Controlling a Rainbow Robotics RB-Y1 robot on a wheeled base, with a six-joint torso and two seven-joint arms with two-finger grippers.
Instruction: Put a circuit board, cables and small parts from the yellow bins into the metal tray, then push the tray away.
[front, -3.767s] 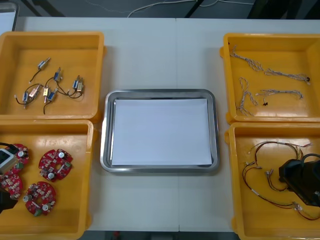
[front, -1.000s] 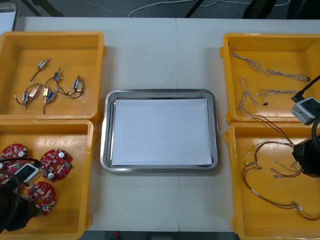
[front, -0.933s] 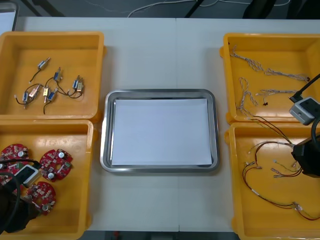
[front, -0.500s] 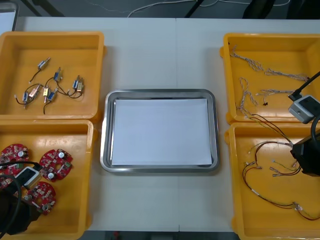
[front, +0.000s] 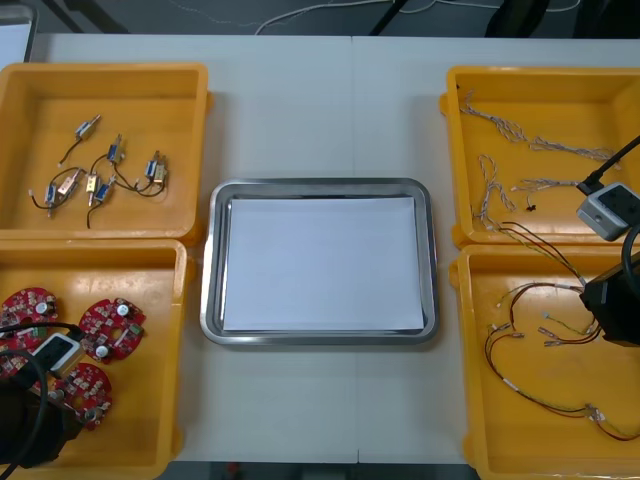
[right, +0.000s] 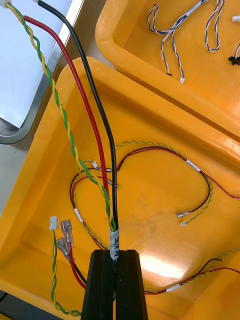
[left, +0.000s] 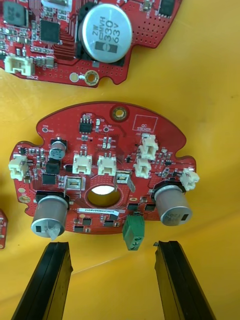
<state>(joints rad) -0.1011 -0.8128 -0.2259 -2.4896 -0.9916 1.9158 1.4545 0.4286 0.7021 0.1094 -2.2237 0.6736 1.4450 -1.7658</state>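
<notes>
Right tool (right: 116, 256) pinching red, black and yellow-green cable (right: 102, 165) over yellow plastic bin (right: 150, 200), left tool (left: 112, 248) wide at round red circuit board (left: 102, 165)

Light table (front: 300, 110), a seam (front: 352, 120) running down its middle; past the far edge, a white cord (front: 310, 8) snakes across the dark floor (front: 150, 15).

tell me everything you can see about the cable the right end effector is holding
The held cable is a bundle: one black wire, one red wire and a twisted green-and-yellow pair, bound by a white label just past the fingers. The right end effector is shut on the cable's middle, over the near right yellow bin. The strands rise clear of the bin floor and fan apart, free ends toward the metal tray.
</notes>
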